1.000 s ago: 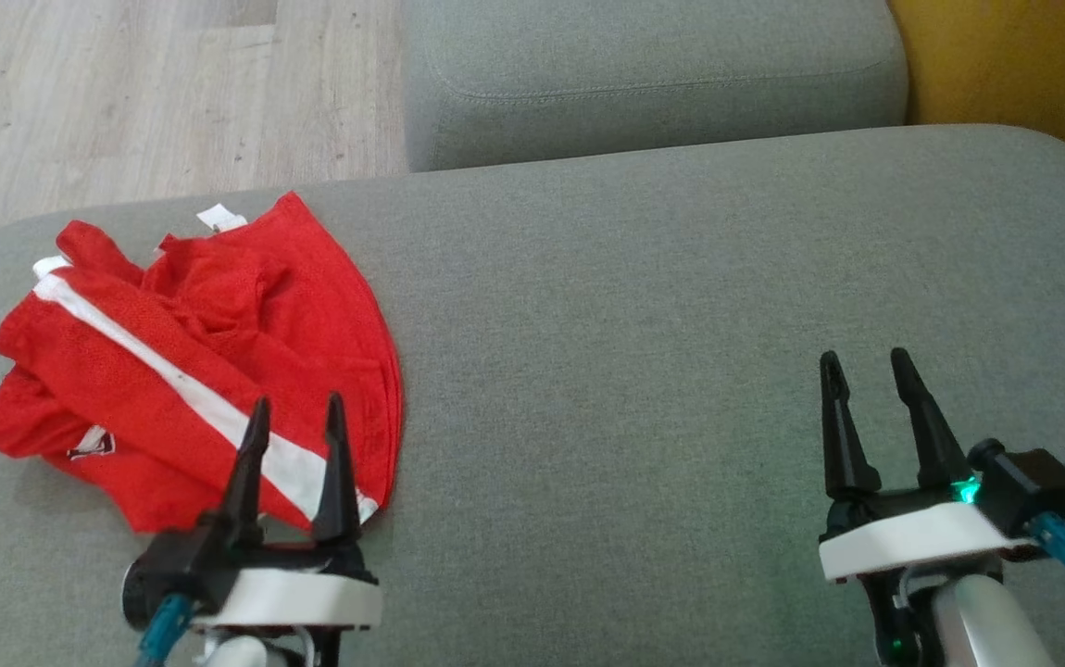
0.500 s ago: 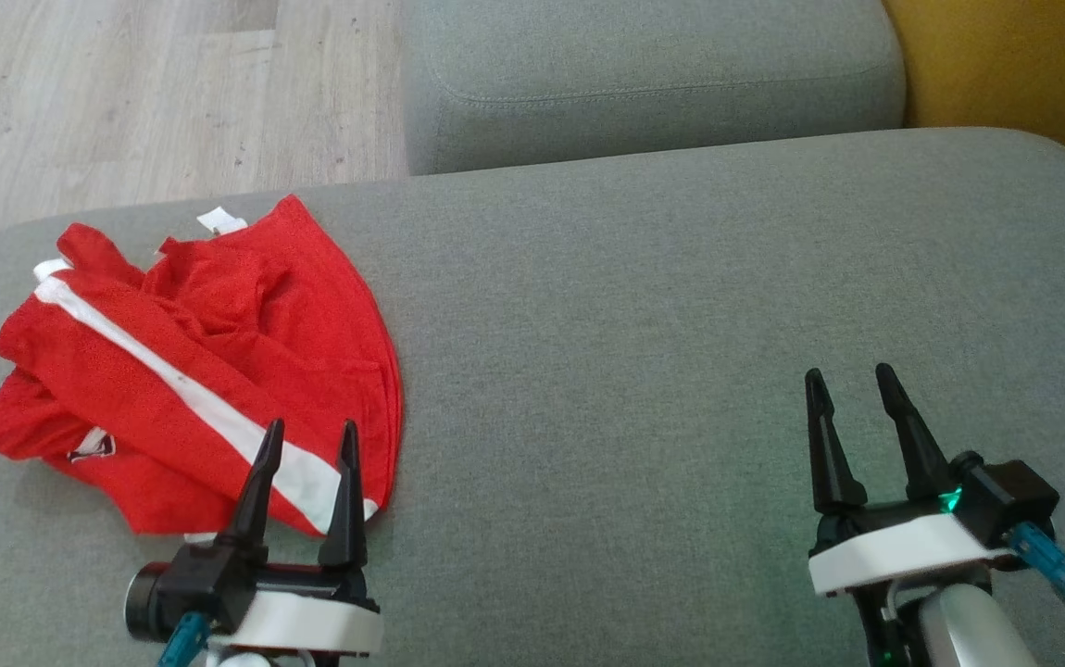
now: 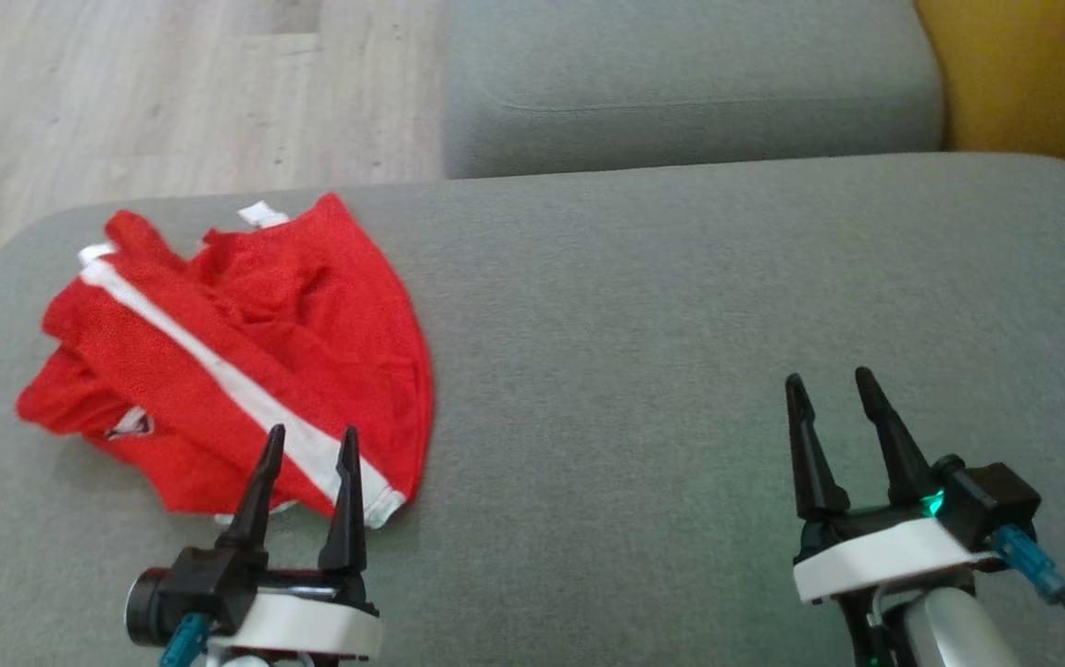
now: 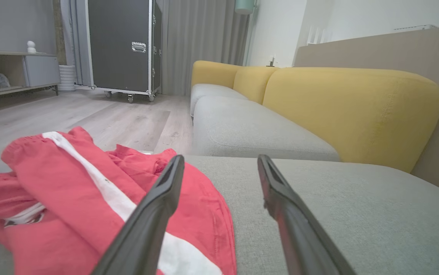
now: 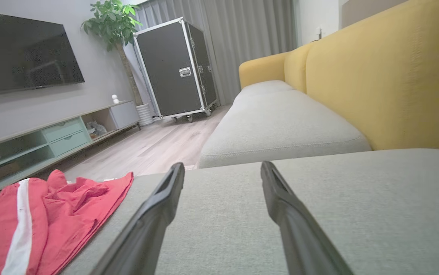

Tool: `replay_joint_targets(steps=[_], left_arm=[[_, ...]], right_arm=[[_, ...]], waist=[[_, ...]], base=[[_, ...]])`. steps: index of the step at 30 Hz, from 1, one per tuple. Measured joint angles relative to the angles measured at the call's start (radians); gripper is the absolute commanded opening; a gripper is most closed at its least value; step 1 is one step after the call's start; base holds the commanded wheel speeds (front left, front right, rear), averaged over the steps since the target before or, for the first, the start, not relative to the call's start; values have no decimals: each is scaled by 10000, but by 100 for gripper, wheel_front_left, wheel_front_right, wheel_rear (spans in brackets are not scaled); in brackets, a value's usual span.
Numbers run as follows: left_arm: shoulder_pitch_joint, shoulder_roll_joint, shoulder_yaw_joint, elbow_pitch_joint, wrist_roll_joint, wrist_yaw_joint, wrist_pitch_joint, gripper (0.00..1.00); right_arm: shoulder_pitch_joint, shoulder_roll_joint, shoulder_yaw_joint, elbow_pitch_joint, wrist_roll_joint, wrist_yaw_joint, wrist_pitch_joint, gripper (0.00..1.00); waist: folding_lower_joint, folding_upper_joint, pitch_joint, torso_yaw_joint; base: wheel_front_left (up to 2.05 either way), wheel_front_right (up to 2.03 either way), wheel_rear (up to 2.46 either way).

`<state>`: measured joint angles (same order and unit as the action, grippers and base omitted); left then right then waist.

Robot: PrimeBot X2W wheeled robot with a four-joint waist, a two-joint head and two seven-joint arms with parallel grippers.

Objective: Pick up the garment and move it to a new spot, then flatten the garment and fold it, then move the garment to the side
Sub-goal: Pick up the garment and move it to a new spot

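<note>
The left gripper (image 3: pixel 313 431) stood with both dark fingers spread apart and nothing between them. The red garment (image 3: pixel 245 352), crumpled and crossed by a white stripe (image 3: pixel 218 384), lay directly ahead of this gripper and to its left on the grey seat cushion (image 3: pixel 634 324). In the head view the fingertips overlapped the garment's near hem; whether they touched the cloth could not be told. In the left wrist view, the left gripper (image 4: pixel 221 157) had one finger over the red garment (image 4: pixel 70 183) and the other over bare cushion fabric. The right gripper (image 3: pixel 827 375) also stood with its fingers spread and nothing held, over bare cushion, well apart from the garment. In the right wrist view, the red garment (image 5: pixel 51 206) lay far to the left of the right gripper (image 5: pixel 223 164). Ahead of both grippers, a second grey seat cushion (image 3: pixel 690 83) adjoined the first one. A yellow backrest (image 5: pixel 387 72) rose to the right of the grippers, and a wood-pattern floor (image 3: pixel 171 93) lay beyond the garment. A black flight case (image 4: pixel 124 46) on castors stood on that floor, far ahead.
</note>
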<state>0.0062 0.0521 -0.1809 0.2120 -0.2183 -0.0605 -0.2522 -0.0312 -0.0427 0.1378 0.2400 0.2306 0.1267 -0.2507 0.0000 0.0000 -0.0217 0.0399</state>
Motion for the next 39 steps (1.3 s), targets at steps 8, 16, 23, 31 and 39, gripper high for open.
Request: replay_joint_targets(steps=[8, 16, 23, 31, 39], left_arm=[[50, -8, 472, -6, 245, 31, -2, 100], [435, -6, 957, -10, 349, 92, -2, 100], [544, -4, 1237, -29, 451, 86, -2, 100], [797, -2, 1475, -86, 522, 77, -2, 100], [817, -4, 1607, -132, 545, 71, -2, 100]], right_arm=[[51, -10, 732, 2, 251, 0, 0, 100], [297, -17, 1511, 13, 604, 0, 0, 100], [397, -17, 2059, 36, 796, 0, 0, 100], [407, -17, 2385, 48, 989, 0, 0, 100], [411, -17, 2500, 59, 1039, 0, 0, 100]], waist=[[0, 0, -193, 918], [-1, 0, -461, 2031], [-1, 0, -697, 2901], [-1, 0, -885, 3450], [-1, 0, -843, 3307]], base=[[0, 0, 0], [0, 0, 0], [0, 0, 0], [0, 0, 0], [0, 0, 0]])
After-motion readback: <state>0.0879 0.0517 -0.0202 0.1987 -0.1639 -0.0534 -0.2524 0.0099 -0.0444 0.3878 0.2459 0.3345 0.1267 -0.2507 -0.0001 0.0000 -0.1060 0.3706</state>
